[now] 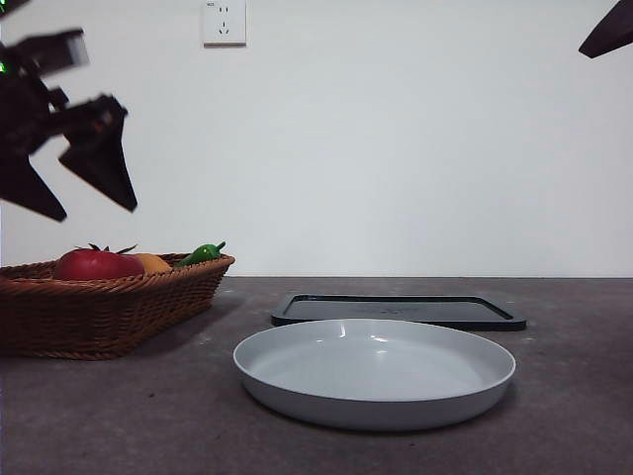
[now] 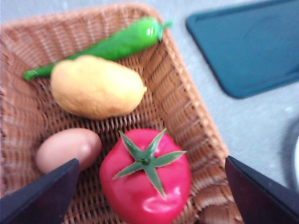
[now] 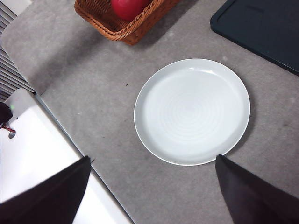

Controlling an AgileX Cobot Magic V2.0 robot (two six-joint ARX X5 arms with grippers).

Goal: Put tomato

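Note:
The red tomato point(image 2: 145, 182) with its green stem lies in the wicker basket point(image 2: 187, 107), also seen as tomato point(image 1: 96, 264) in basket point(image 1: 109, 307) at the left of the front view. My left gripper point(image 1: 94, 193) hangs open above the basket, its jaws spread wide either side of the tomato point(image 3: 127, 7) and apart from it. My right gripper point(image 1: 608, 30) waits high at the upper right, open, over the white plate point(image 3: 192, 111).
In the basket also lie a yellow-orange fruit point(image 2: 96, 86), a green pepper point(image 2: 112, 46) and a brown egg point(image 2: 67, 149). A white plate point(image 1: 374, 368) sits at front centre, with a dark tray point(image 1: 401, 310) behind it.

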